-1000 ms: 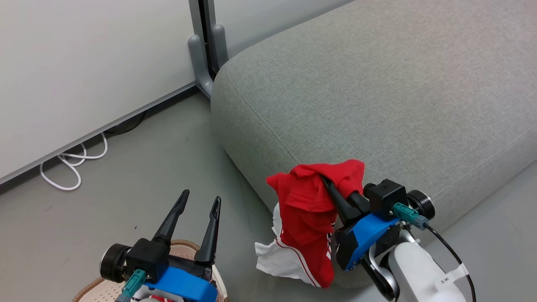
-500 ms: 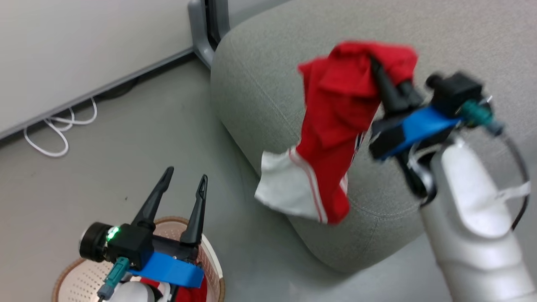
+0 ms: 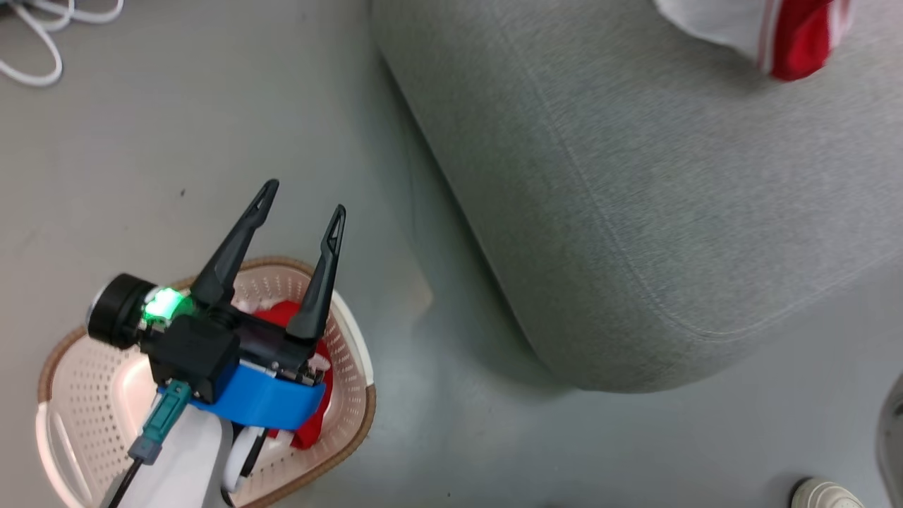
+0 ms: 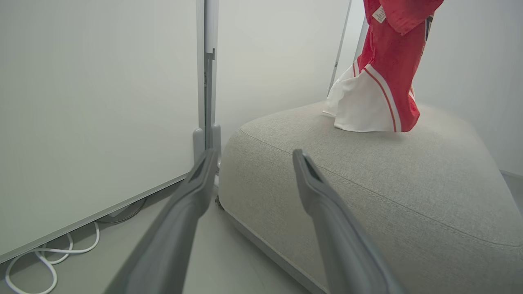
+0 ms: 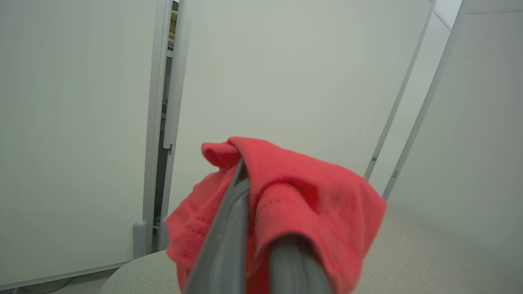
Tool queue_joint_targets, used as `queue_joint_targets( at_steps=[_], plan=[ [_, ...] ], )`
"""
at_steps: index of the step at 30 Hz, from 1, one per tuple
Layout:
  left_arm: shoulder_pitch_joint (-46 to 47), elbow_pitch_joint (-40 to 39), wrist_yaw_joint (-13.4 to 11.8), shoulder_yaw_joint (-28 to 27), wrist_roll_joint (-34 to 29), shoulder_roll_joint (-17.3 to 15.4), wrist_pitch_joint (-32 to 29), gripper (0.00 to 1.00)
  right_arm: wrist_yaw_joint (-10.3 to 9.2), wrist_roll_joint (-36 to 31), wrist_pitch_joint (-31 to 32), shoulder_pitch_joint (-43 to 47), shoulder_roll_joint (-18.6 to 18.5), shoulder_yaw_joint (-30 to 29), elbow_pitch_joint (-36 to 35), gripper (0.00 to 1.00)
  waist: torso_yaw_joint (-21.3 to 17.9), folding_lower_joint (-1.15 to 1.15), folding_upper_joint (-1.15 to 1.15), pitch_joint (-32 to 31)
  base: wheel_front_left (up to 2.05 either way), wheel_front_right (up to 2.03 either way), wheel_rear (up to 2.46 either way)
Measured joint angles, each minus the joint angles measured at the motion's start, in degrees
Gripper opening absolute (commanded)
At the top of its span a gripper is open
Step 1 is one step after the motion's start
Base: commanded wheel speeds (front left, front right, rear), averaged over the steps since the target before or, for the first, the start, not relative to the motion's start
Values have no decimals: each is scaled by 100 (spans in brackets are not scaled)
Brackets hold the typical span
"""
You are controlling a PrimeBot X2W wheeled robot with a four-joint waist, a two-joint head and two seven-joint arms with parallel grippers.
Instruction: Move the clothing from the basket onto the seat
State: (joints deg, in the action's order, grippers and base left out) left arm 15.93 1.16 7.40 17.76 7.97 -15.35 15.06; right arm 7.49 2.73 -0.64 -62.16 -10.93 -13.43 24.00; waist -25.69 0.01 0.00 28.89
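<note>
My left gripper stands open with nothing between its fingers, above the cream basket with a brown rim at the lower left. Red clothing lies in the basket, partly hidden under that gripper. My right gripper is shut on a second red garment, which drapes over its fingers. In the left wrist view this garment hangs down, its white striped hem at the top of the grey seat. The hem also shows over the seat at the head view's top right.
A white cable lies looped on the grey floor by the pale wall panels. A grey panel foot stands at the seat's far corner. A pale shoe shows at the head view's bottom right.
The head camera has tipped down towards the basket. My right gripper has carried the red garment up and over the seat, and its arm has left the head view. The left gripper stays open.
</note>
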Motion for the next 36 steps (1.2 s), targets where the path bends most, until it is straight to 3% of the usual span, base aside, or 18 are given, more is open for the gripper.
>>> queue_joint_targets(
  at_steps=[8, 14, 27, 29, 31, 32, 33, 36],
  plan=[
    [525, -360, 0, 210, -69, -197, -136, 100, 0, -57, -130, -409, -439, -797, 630, 0, 384, 0, 0, 835, 0, 0, 0],
    [738, -509, 0, 301, -113, -291, -230, 100, 0, -98, -375, -410, -444, -1370, 1367, 0, 657, 0, 0, 1334, 0, 0, 0],
    [804, -512, -36, 369, -142, -338, -250, 100, 0, -662, -713, -359, -432, -2178, 2709, 0, 943, -1, 0, 1496, 0, 0, 0],
    [805, -492, -52, 375, -136, -334, -235, 100, 0, -721, -789, -361, -443, -2217, 2843, 37, 951, -1, 0, 1463, 0, 0, 0],
    [806, -471, -63, 385, -127, -325, -229, 100, 0, -754, -855, -363, -449, -2252, 2948, 49, 951, -1, 0, 1425, 0, 0, 0],
    [806, -461, -64, 394, -113, -318, -227, 100, 0, -770, -864, -368, -464, -2269, 3005, 85, 952, -1, 0, 1409, 0, 0, 0],
    [807, -452, -77, 405, -109, -314, -220, 100, 0, -772, -900, -371, -482, -2286, 3048, 100, 954, -1, 0, 1392, 0, 0, 0],
    [815, -414, -89, 422, -109, -313, -191, 100, 0, -818, -968, -392, -533, -2320, 3177, 100, 955, -1, 0, 1349, 0, 0, 0]
  ],
)
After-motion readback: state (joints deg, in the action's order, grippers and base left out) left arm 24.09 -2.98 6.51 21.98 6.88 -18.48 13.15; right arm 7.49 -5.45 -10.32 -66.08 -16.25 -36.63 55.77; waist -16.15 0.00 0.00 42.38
